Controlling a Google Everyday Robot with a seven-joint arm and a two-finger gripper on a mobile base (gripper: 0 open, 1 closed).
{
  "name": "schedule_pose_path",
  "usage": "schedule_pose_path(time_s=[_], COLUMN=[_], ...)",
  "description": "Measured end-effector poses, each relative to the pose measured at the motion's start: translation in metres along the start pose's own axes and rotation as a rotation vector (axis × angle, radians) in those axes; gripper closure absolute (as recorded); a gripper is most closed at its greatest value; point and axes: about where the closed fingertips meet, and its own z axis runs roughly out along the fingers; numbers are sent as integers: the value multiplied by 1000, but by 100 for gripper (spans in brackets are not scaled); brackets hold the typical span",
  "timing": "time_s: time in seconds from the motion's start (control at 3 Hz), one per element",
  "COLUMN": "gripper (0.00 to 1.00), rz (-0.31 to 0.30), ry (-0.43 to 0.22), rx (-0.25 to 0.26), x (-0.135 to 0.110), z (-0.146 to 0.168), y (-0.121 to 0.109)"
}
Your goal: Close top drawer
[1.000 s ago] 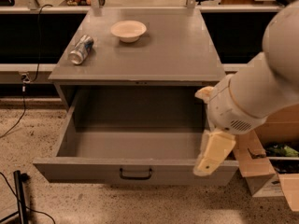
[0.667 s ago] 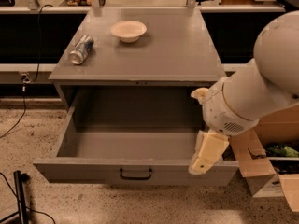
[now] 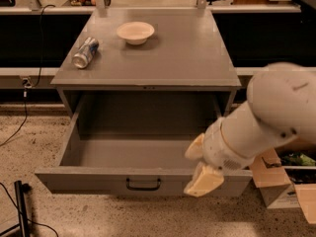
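Note:
The top drawer [image 3: 98, 181] is pulled far out of the grey cabinet [image 3: 148, 58]. Its box is wide, deep and empty, with a flat grey front and a small black handle [image 3: 143, 184] at centre. My gripper [image 3: 200, 169] hangs at the end of the white arm over the right part of the drawer's front rim, right of the handle. Its cream fingers [image 3: 203, 180] point down and left at the front panel.
On the cabinet top lie a tipped drink can [image 3: 85, 52] at the left and a cream bowl [image 3: 135, 32] near the back. A cardboard box [image 3: 284, 181] stands on the floor at the right. A black cable and stand [image 3: 20, 201] are at the lower left.
The arm and gripper have moved down and a little left, from beside the drawer's right corner to over its front rim. The drawer has not moved.

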Motion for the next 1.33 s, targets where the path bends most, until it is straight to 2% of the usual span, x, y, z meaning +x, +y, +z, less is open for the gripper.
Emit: schedule_pose_path(time_s=[0.33,0.67,1.0,1.33], gripper=[63,86,100,100], rz=[16,14,16,16], ry=[-33,-22,-16,-16], rx=[-74,-104,-99,-99], x=[12,23,27,26], z=[33,75,82,81], y=[34,62,66,66])
